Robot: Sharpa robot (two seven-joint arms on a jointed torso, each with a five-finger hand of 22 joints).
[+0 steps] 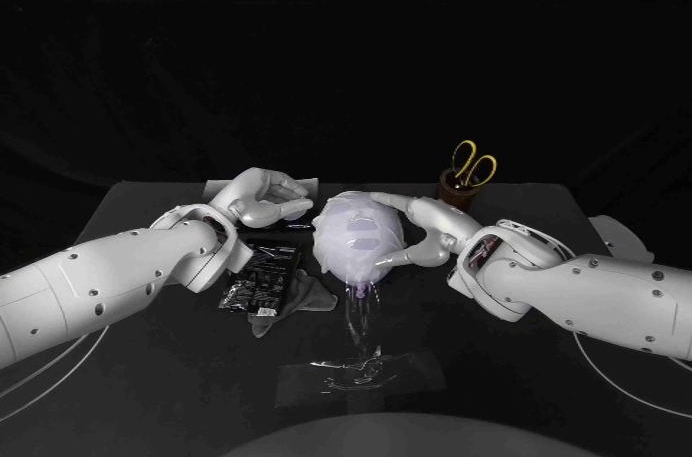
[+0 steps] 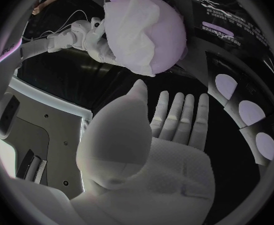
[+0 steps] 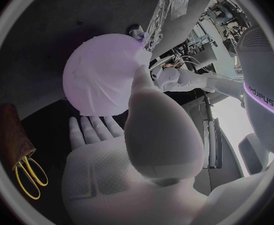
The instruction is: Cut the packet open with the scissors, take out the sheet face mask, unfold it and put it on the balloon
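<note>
— Where's the sheet mask (image 1: 343, 227)?

— On the balloon (image 1: 369, 269). It's draped white over the upper, rounded part, a bit creased, with pale purple showing below its edge. The balloon is in the middle of the worktop (image 1: 144, 377), between the two arms. Its neck runs down to a clear stand (image 1: 355, 369) nearer the robot.

— Is anything holding it?

— The right robot hand (image 1: 426, 232) lies against the balloon's side. Its fingers are spread, one reaching over the top and another lower down, touching the mask. It's not closed round anything. I can't tell whether it's pressing or only resting there.

— And the other one?

— The left robot hand (image 1: 267, 197) is raised just beside the balloon on the left side, apart from it. From the wrist camera its palm faces the balloon, fingers straight and apart, with nothing in it.

— What about the scissors (image 1: 472, 163)?

— In the brown pot (image 1: 459, 191) at the back, behind the right arm. Their blades are down inside it and the yellow handles stick up out of the top.

— And the packet (image 1: 260, 275)?

— It's black and lies flat on the worktop under the left wrist. I can't see into it, so I can't say what's inside. A crumpled grey scrap (image 1: 294, 301) touches its near corner.
</note>
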